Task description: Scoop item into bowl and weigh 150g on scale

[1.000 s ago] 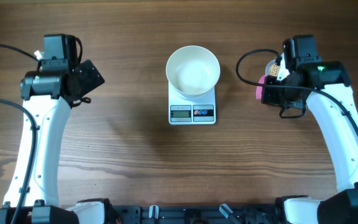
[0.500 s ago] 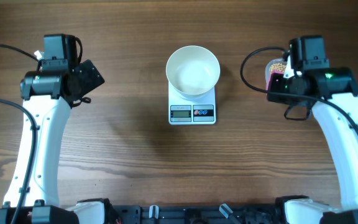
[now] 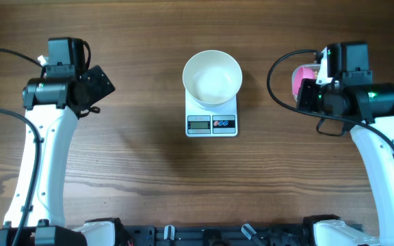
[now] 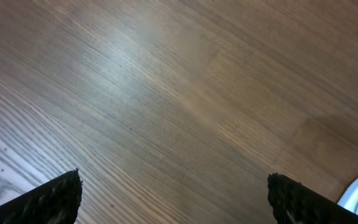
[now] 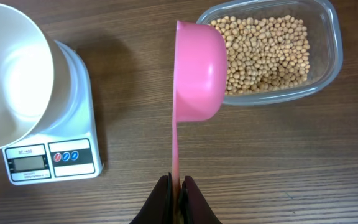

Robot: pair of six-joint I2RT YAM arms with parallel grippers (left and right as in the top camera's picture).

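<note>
Right wrist best shows beans [image 5: 266,53] in tub [image 5: 335,59], right hand [image 5: 178,190] pinching pink scoop [image 5: 197,71], left hand [image 4: 174,196] spread

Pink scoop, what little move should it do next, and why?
Probably dip down into the beans in the clear tub. The right gripper is shut on the pink scoop handle, the scoop stands on edge at the tub's left rim, and the white bowl on the scale looks empty.

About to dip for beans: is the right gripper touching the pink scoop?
Touching. The right wrist view shows the right gripper shut on the thin handle of the pink scoop, pinched between both fingers.
</note>
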